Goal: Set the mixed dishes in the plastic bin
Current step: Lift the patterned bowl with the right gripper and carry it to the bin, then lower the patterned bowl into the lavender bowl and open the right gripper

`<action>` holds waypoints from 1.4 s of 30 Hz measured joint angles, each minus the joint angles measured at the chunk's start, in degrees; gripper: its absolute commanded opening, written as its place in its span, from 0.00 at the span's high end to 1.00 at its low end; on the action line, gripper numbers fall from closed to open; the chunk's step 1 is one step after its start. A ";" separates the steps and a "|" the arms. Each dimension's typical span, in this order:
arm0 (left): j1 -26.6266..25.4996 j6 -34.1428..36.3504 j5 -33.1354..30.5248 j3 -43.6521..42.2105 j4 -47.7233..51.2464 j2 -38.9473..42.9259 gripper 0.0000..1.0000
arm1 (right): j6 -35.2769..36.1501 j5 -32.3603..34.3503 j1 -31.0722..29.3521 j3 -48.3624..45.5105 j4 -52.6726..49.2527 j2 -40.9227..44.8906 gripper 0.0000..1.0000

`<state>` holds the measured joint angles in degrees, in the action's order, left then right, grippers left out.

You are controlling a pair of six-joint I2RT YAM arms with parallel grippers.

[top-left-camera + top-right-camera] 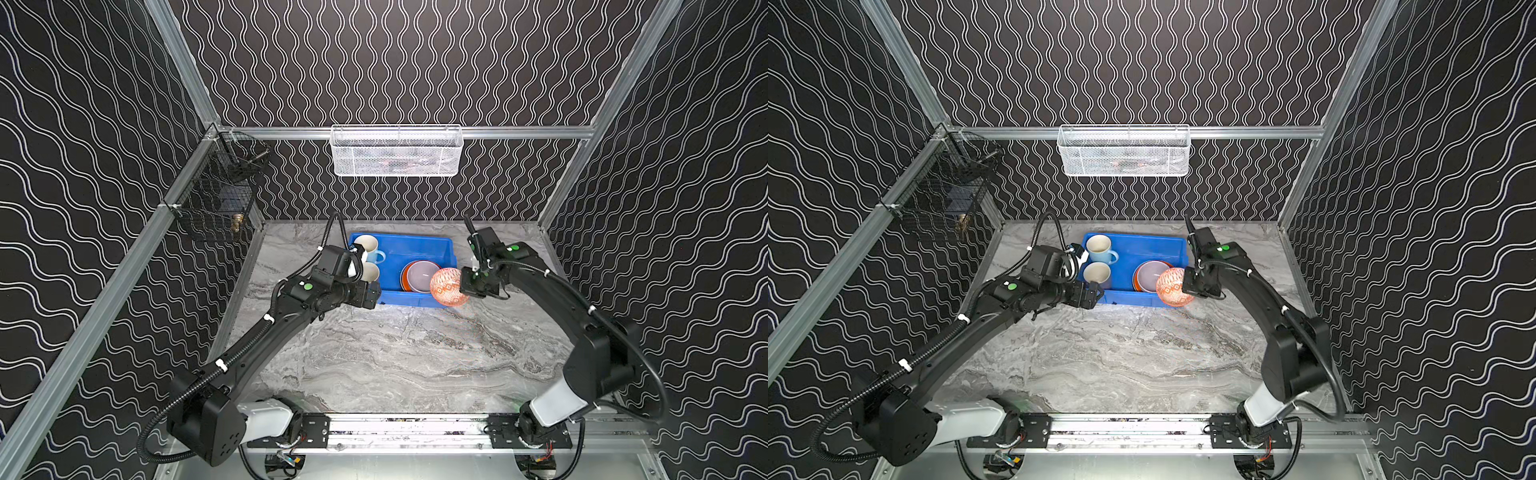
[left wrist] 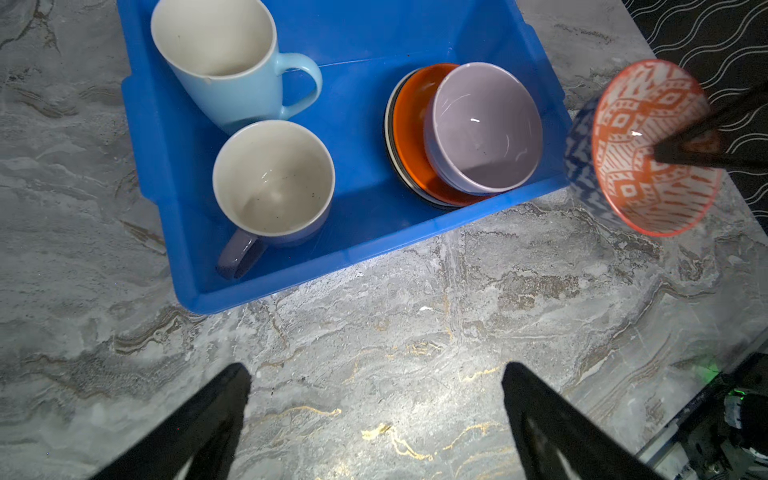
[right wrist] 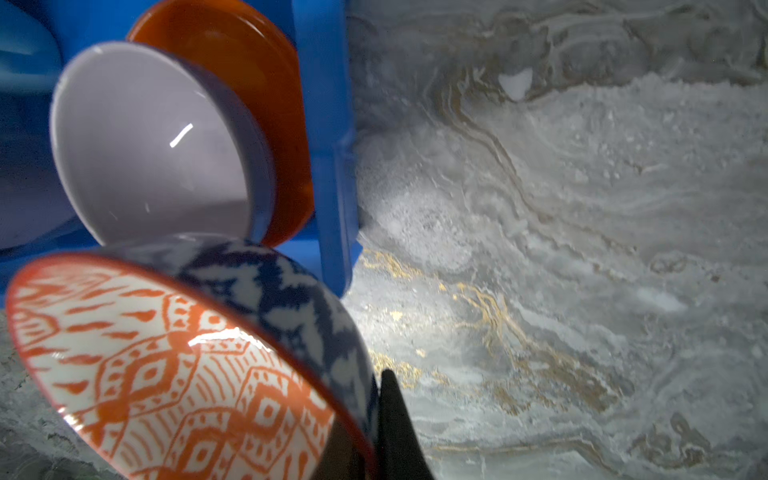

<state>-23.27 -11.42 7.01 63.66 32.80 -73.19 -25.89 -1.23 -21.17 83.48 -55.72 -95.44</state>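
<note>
1. Nearest, over the marble table [image 1: 395, 361], the left gripper [image 2: 376, 370] hung with its jaws wide apart and held nothing.
2. A little further, the right gripper [image 1: 462, 289] was closed tight on the rim of the orange-white patterned bowl [image 1: 446, 286]. This bowl was in the air, tilted on its side, at the near right corner of the blue plastic bin [image 1: 407, 299], not yet resting inside.
3. Inside the bin, at the right, the lavender bowl [image 1: 423, 275] sat on the orange plate [image 2: 411, 124], which topped a stack of plates. At the left stood the lavender mug [image 2: 274, 178] and, behind it, the light blue mug [image 1: 368, 247].
4. Farthest, a white mesh basket [image 1: 397, 151] hung on the back wall and a black wire basket [image 1: 216, 195] on the left wall.
</note>
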 measured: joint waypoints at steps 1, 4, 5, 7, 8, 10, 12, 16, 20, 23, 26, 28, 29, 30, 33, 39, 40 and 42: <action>0.02 -0.76 -0.02 -0.11 -0.15 0.13 0.01 | 0.33 0.02 0.02 1.70 -0.07 -1.60 0.96; 0.04 -0.85 0.04 -0.46 -0.24 0.61 0.01 | 1.46 -0.52 0.11 6.51 0.15 -5.99 0.96; 0.07 -0.94 0.02 -0.63 -0.37 0.81 0.02 | 1.51 -0.83 0.11 8.00 0.07 -7.23 0.96; 0.07 -1.07 0.00 -0.79 -0.31 1.03 0.01 | 2.16 -1.25 0.11 10.60 0.17 -9.31 0.96; 0.07 -1.07 -0.02 -0.79 -0.31 1.03 0.02 | 2.64 -1.44 0.11 11.91 0.17 -10.38 0.96; 0.11 -1.07 -0.20 -0.79 -0.28 1.03 0.01 | 2.84 -1.84 0.11 13.81 0.31 -12.02 0.96; 0.17 -1.07 -0.26 -0.79 -0.28 1.01 0.01 | 3.15 -2.38 0.11 15.43 0.37 -13.79 0.96; 0.28 -1.05 -0.28 -0.68 -0.22 0.39 0.01 | 3.74 -3.69 -0.28 16.61 1.07 -16.50 0.95; 0.35 -0.83 0.28 -0.57 -0.22 -0.02 0.01 | 3.89 -4.50 -1.14 17.66 1.36 -18.18 0.95; 0.48 -0.79 0.31 -0.59 -0.22 -0.02 0.01 | 4.04 -4.98 -1.68 17.99 1.55 -19.43 0.94; 0.57 -0.61 0.33 -0.92 -0.24 0.04 0.01 | 4.07 -5.35 -1.90 18.93 1.55 -20.55 0.93; 0.70 -0.59 0.31 -1.11 -0.20 0.15 0.01 | 4.28 -5.53 -1.97 19.89 1.46 -21.53 0.92; 0.74 -0.57 0.31 -1.18 -0.22 0.26 0.01 | 4.31 -5.57 -1.99 20.33 1.42 -21.90 0.91; 0.79 -0.52 0.31 -1.31 -0.26 0.42 0.01 | 4.31 -5.73 -2.03 20.76 1.44 -22.25 0.89; 0.87 -0.44 0.31 -1.68 -0.26 0.90 0.01 | 4.48 -5.75 -2.08 21.64 1.44 -23.02 0.85; 1.33 -0.42 0.28 -1.97 -0.22 0.98 0.01 | 4.94 -5.95 -2.16 21.86 1.40 -23.04 0.73; 1.36 -0.42 0.31 -1.97 -0.24 0.98 0.01 | 4.94 -5.95 -2.21 21.86 1.40 -22.99 0.71; 1.46 -0.42 0.35 -1.95 -0.33 0.74 0.01 | 5.27 -5.75 -2.23 21.97 1.22 -22.77 0.70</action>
<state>-21.80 -11.84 7.35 61.71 32.47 -72.44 -20.62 -6.98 -23.40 105.45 -54.50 -118.21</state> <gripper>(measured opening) 0.986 0.300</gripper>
